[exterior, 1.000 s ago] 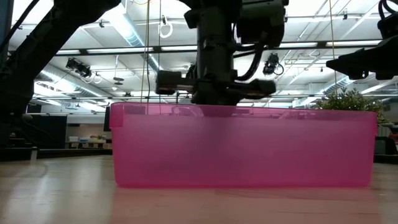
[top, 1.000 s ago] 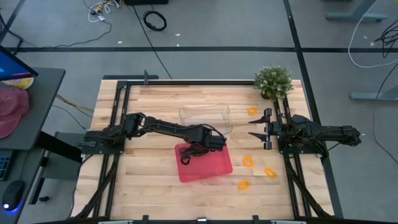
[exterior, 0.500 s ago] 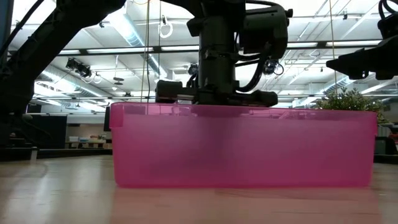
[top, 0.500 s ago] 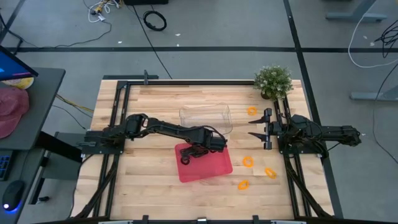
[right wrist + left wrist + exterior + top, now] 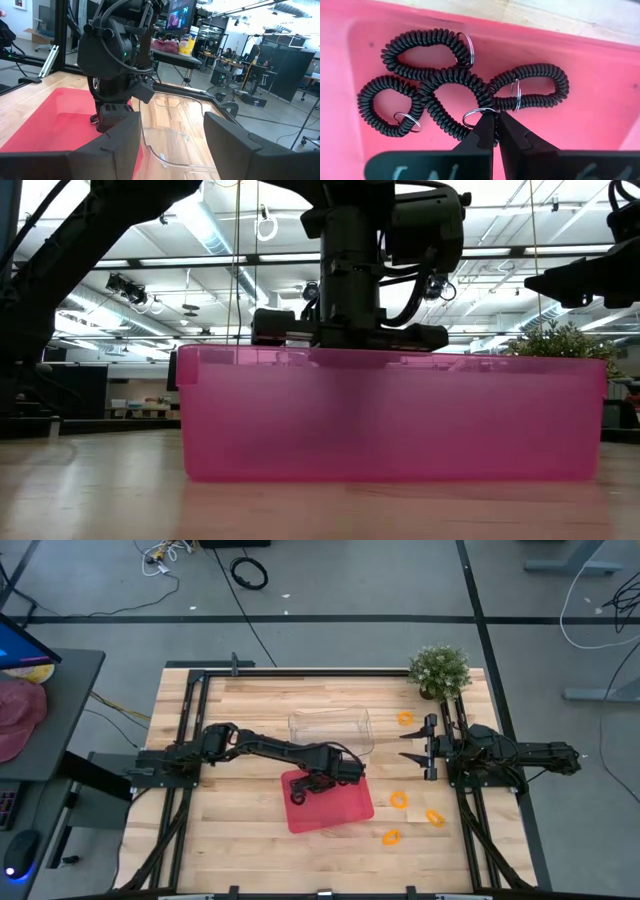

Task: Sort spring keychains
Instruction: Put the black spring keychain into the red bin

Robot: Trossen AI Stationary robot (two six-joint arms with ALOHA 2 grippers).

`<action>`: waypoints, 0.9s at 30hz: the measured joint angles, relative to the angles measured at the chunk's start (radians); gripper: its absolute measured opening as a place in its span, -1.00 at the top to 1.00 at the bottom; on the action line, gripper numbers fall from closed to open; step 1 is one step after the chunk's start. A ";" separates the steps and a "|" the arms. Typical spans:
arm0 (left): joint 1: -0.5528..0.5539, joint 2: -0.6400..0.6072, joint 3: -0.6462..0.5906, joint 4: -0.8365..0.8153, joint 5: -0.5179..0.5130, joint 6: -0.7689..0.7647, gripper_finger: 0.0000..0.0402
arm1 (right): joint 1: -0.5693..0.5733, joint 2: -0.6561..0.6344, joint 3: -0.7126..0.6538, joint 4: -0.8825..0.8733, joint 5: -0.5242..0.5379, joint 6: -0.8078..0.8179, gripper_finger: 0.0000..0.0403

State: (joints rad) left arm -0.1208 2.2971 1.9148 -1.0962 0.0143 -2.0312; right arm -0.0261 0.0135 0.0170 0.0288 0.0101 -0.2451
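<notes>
A red tray sits at the middle of the table. On its floor lie several black spring keychains, touching one another. My left gripper points down into the tray, shut on the middle black keychain. Several orange spring keychains lie on the wood right of the tray, and one lies farther back. My right gripper stands open and level at the table's right side, holding nothing. My left gripper pinches the middle black keychain at the end of its loop beside the metal ring, between the two fingertips. The fingers come from above, pointing down. The rest of the coil lies on the tray floor among the other black keychains.
A clear plastic container stands just behind the red tray. A small potted plant stands at the far right corner. Bare wood lies left of the tray and along the near edge.
My left gripper has sunk a little deeper into the red tray, still shut, and has then kept still. The right arm has not moved.
</notes>
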 joint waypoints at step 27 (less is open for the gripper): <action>-0.002 0.000 0.000 0.001 -0.018 0.004 0.37 | 0.000 0.000 0.000 0.000 0.000 0.000 -0.10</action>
State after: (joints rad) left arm -0.1226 2.2971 1.9150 -1.0950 -0.0032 -2.0268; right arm -0.0265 0.0135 0.0171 0.0288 0.0105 -0.2451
